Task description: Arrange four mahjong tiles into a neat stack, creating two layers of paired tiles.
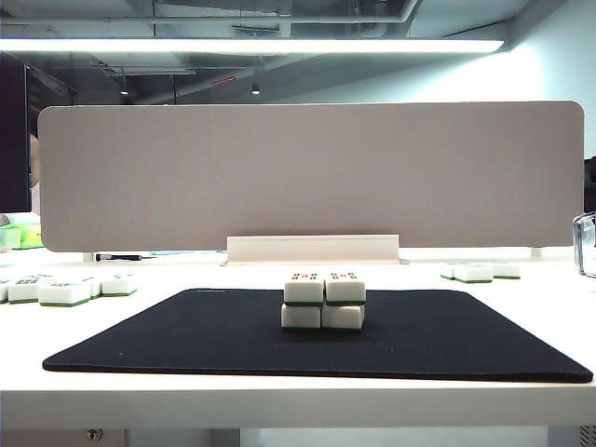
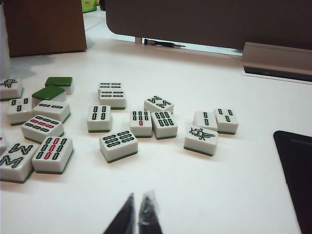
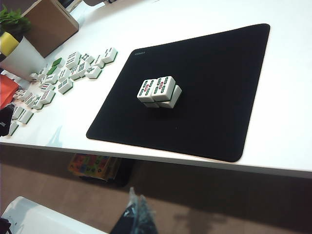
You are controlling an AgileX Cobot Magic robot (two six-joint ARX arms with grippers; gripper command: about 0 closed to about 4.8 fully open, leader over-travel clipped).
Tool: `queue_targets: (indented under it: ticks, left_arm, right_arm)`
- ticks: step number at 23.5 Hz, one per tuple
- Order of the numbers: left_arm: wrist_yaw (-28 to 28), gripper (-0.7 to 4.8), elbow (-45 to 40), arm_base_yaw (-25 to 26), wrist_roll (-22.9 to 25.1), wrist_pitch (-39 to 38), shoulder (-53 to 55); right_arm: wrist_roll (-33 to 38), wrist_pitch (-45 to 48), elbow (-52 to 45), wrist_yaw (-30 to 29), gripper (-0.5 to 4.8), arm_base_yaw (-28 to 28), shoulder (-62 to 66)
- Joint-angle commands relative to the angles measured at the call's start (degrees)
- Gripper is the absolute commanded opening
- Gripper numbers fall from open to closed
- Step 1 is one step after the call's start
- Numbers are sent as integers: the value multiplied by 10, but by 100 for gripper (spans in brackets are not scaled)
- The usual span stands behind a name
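Four white green-backed mahjong tiles (image 1: 323, 301) form stack (image 3: 160, 91) at centre of black mat (image 1: 186, 335), top pair sitting slightly askew, perhaps. Left gripper (image 2: 138, 214) shut, empty, near loose spare tiles (image 2: 118, 144) at mat's 9 o'clock. Right gripper (image 3: 135, 214) shut, empty, off table at 6 o'clock. Keep both clear; avoid nudging stack.

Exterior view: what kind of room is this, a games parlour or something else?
Probably an office or lab workbench, not a parlour: a grey desk divider stands behind the white table, bare pipes and a strip light run overhead, and the tile stack sits on a black mat.
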Motion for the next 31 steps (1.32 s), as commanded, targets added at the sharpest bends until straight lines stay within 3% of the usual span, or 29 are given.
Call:
queue_targets:
  ticks: [1, 5, 14, 30, 31]
  left_arm:
    - [5, 18, 2, 7, 1, -36, -28]
    - [5, 18, 2, 7, 1, -87, -49]
    - [76, 18, 2, 6, 32, -92, -49]
    - [75, 18, 2, 6, 32, -92, -49]
    - [75, 18, 2, 6, 32, -92, -49]
  right_arm:
    - [-2, 8, 3, 1, -1, 0, -6]
    - [-2, 8, 3, 1, -1, 0, -6]
    - [-2, 9, 3, 1, -1, 0, -6]
    - [-2, 9, 3, 1, -1, 0, -6]
    - [-26, 10, 3, 11, -1, 0, -6]
